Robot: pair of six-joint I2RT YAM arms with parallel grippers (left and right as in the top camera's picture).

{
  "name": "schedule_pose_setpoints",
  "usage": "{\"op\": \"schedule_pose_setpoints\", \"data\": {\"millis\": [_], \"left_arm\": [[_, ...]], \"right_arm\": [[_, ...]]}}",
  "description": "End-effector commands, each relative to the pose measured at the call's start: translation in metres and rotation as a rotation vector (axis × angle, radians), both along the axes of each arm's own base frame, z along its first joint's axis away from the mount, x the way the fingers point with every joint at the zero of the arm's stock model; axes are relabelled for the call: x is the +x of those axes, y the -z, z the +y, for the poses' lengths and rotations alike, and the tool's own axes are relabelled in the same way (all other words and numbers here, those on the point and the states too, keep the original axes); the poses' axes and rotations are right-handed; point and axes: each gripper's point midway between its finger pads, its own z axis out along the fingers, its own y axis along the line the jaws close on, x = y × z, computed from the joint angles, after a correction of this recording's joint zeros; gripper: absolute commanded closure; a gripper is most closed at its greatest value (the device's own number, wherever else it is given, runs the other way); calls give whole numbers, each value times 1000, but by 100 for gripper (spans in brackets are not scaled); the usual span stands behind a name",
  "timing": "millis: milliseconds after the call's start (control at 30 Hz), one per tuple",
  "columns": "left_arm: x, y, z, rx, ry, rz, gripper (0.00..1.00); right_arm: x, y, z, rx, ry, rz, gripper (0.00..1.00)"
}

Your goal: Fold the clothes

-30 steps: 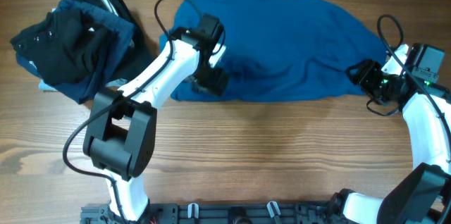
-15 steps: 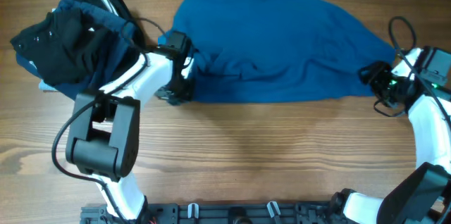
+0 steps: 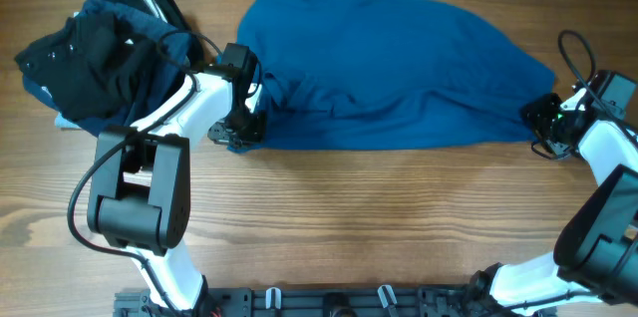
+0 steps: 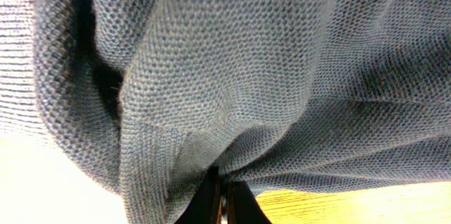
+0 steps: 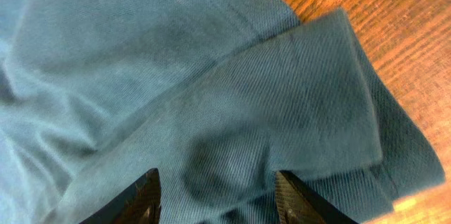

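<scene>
Slid left gripper (image 3: 237, 136) out to the shirt (image 3: 399, 68) edge and pinched shut there, apparently on cloth, with right gripper (image 5: 222, 192) jaws apart over the sleeve (image 5: 303, 104), so probably set to stretch it flat.

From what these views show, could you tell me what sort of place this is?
Probably a robotics lab bench for laundry folding: a wooden table, a left arm and right arm mounted at its near edge, a blue shirt spread out beside a dark garment heap.
</scene>
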Motion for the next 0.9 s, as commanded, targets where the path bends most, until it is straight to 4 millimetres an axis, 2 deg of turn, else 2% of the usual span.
{"op": "schedule_pose_setpoints", "data": {"millis": [0,67,133,167,200,233,333,467,500,600,633,667,733,867], "left_arm": [[-25,21,26,98,-21,94,96],[-26,21,26,99,-21,100,96],[-26,21,26,100,-20,100,96],[-26,21,27,102,-13,100,96],[-27,21,27,103,-13,103,96],[-28,21,28,108,-12,110,96],[-29,20,31,125,-10,112,96],[-27,20,32,129,-10,105,96],[-27,20,32,129,-10,102,96],[-26,21,31,129,-10,100,96],[-26,21,31,129,-10,100,96],[-27,20,31,129,-10,101,96],[-26,21,31,129,-10,100,96],[-25,21,31,127,-11,96,96]], "right_arm": [[-7,12,4,40,13,43,54],[-10,14,6,50,24,61,56],[0,8,0,31,24,10,74],[11,0,1,52,7,-49,89],[19,-7,2,73,-2,-91,96],[31,-20,2,128,13,-156,96],[49,-43,2,229,38,-275,96],[64,-59,-4,223,41,-364,95],[67,-62,-6,211,36,-382,90],[67,-61,-6,189,9,-383,44],[63,-59,-6,174,-14,-371,36],[57,-54,-8,173,-14,-349,36],[31,-40,-20,189,10,-267,45],[-15,-10,-35,146,67,-67,45]]}}
